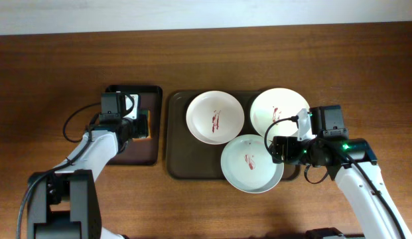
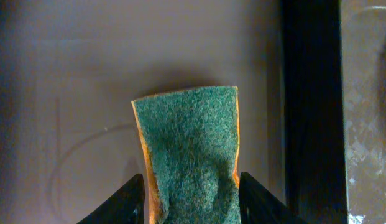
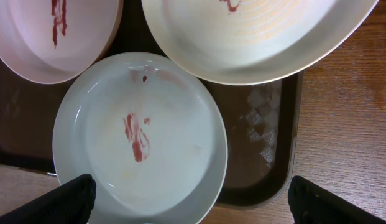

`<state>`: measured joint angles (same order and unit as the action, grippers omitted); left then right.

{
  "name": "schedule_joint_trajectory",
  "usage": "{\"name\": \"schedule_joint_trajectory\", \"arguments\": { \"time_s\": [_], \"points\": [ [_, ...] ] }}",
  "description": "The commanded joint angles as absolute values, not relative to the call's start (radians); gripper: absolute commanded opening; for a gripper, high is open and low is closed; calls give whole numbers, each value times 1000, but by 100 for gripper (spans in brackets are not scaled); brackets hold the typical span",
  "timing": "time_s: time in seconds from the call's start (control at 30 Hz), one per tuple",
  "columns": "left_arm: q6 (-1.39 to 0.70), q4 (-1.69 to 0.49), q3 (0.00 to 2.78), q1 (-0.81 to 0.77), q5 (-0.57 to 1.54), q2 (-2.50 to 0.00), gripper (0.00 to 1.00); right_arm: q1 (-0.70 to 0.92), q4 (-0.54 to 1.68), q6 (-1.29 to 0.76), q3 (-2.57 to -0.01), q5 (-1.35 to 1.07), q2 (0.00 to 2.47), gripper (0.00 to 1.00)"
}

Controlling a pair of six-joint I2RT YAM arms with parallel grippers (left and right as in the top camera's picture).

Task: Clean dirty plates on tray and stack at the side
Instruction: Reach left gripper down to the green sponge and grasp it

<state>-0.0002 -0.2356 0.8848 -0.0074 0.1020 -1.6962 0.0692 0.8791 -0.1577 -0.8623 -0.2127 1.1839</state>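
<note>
Three white plates lie on the dark brown tray (image 1: 179, 156), each with red smears at the centre: one at the back left (image 1: 215, 117), one at the back right (image 1: 280, 111), and one at the front (image 1: 252, 163) that overhangs the tray's front rim. My right gripper (image 1: 280, 150) is wide open at the front plate's right rim; in the right wrist view its fingers (image 3: 193, 202) straddle that plate's (image 3: 140, 140) edge. My left gripper (image 1: 140, 125) is closing on the green-and-orange sponge (image 2: 189, 155), with its fingers (image 2: 191, 202) against both sides.
The sponge lies on a smaller dark tray (image 1: 142, 153) left of the plate tray. Bare wooden table (image 1: 365, 73) lies to the right of the tray and along the front.
</note>
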Motion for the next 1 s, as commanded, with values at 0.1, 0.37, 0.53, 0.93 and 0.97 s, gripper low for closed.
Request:
{"name": "schedule_joint_trajectory", "arguments": {
  "time_s": [0.1, 0.37, 0.53, 0.93, 0.97],
  "points": [
    [1, -213, 901, -31, 126, -1737, 46, 72, 879, -166, -883, -225, 1185, 99],
    [0, -207, 901, -39, 109, -1741, 0, 72, 879, -166, -883, -225, 1185, 99],
    [1, -241, 882, -39, 105, -1756, 0, 72, 883, -166, -883, -225, 1185, 99],
    [-38, -251, 881, -98, 241, -1777, 0, 72, 886, -166, -882, -225, 1187, 99],
    [-39, -255, 881, -107, 241, -1777, 0, 72, 886, -166, -882, -224, 1187, 99]
  ]
}}
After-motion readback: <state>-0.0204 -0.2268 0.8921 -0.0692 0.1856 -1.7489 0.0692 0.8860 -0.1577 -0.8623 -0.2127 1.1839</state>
